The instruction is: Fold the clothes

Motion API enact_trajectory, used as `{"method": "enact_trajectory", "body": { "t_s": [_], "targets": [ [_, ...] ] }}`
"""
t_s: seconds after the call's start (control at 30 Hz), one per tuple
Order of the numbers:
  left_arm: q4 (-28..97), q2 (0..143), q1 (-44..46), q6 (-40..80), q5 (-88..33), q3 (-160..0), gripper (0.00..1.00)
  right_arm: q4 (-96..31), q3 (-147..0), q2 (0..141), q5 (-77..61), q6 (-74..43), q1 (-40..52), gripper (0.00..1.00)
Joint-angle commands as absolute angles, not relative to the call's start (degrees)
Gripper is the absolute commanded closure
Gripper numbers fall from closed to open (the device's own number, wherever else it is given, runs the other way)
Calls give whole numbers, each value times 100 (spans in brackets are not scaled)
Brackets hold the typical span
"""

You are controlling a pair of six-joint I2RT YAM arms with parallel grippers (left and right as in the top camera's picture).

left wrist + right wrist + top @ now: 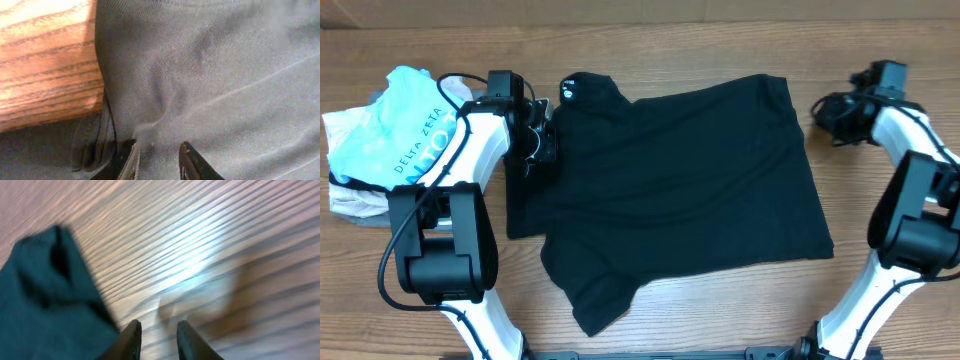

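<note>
Overhead, the black shirt [680, 180] lies spread across the middle of the table [670, 30], its collar at the upper left and one sleeve trailing toward the bottom of the frame. It looks laid flat so that its edges can be reached for folding. The left gripper [535, 145] sits on the shirt's left edge just below the collar. In the left wrist view its fingers [192, 162] are still part open at a ridge of the fabric, with creases running toward them, probably to lift that side over.

The right gripper [828, 112] hangs at the upper right, just off the shirt's right edge. Its blurred wrist view shows the jaws a little apart over bare wood, holding nothing. A light-blue shirt [405, 125] is heaped at far left, clear of the work.
</note>
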State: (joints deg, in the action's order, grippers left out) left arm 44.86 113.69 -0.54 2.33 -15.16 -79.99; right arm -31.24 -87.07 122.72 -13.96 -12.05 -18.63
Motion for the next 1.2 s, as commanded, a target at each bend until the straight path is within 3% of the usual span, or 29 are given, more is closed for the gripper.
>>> {"method": "enact_trajectory", "body": {
  "t_s": [0.0,0.1,0.27,0.4,0.43,0.5,0.57,0.87,0.9,0.97,1.0,1.17],
  "targets": [
    [4501,11428,-106,34,-1444,-8108,69,-3356,-8938,12042,-1603,-1245,-2086,74],
    [4499,11428,-106,34,-1441,-8108,64,-4077,-8938,12042,-2154,-1236,-2174,61],
    [4460,11428,-115,34,-1435,-8108,57,-5422,-8696,12046,-2012,-930,-2021,54],
    [4377,11428,-115,36,-1439,-8108,55,-5428,-8128,12046,-1911,-923,-1815,52],
    [4372,11428,-115,36,-1441,-8108,55,-5402,-7977,12046,-1911,-921,-1787,54],
    [4379,11428,-115,36,-1441,-8108,55,-5315,-7747,12046,-1841,-985,-1769,79],
    [4401,11428,-117,3,-1441,-8108,55,-5336,-7688,12046,-1479,-1275,-1796,95],
    [4386,11428,-115,-93,-1441,-8108,55,-5166,-7929,11998,-980,-1653,-2447,96],
    [4379,11430,-115,-102,-1441,-8108,54,-5157,-7970,11998,-993,-1656,-2534,96],
    [4375,11428,-115,-117,-1444,-8108,54,-5227,-8055,11998,-1304,-1638,-2700,75],
    [4370,11428,-115,-132,-1444,-8108,53,-5293,-8086,11998,-1479,-1575,-2757,70],
    [4278,11430,-106,-132,-1511,-8108,53,-5586,-8112,11966,-1841,-1492,-2930,62]
  ]
}}
